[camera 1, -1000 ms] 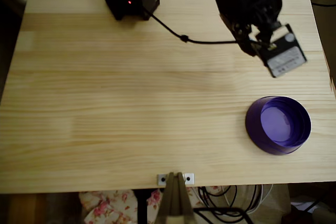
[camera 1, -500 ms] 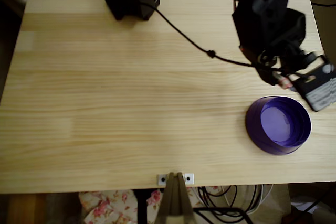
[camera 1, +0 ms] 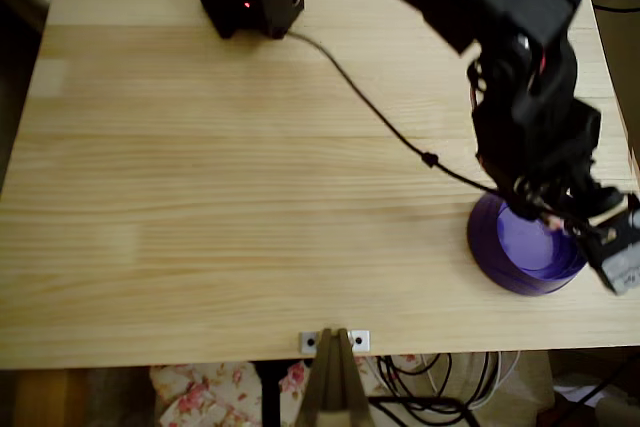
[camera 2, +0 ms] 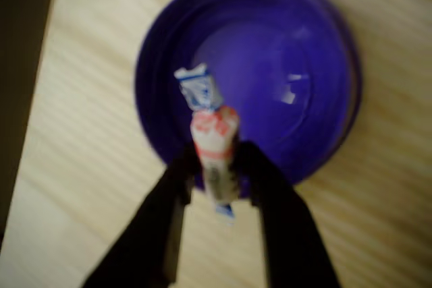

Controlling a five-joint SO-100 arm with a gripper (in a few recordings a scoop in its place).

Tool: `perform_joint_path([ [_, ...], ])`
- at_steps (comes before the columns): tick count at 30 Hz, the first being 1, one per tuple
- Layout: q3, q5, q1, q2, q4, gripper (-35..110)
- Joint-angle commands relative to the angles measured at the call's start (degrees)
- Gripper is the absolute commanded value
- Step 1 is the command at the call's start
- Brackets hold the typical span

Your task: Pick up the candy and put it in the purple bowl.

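Two black fingers of the gripper pinch the small pink-white wrapped candy, blue twisted end pointing to twelve o'clock in the wrist view, long axis upright, over the glossy round purple bowl. Wrapper print too blurred to read. Bowl sits near the pale wooden table edge at four o'clock overhead.
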Motion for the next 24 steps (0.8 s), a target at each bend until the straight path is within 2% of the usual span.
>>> perform_joint_path([
  [1,-7.8,0.2,0.0,2.4,0.4,0],
  [21,-6.9,-0.1,0.3,2.7,0.7,0],
  [24,-7.6,0.0,0.4,2.5,0.9,6],
])
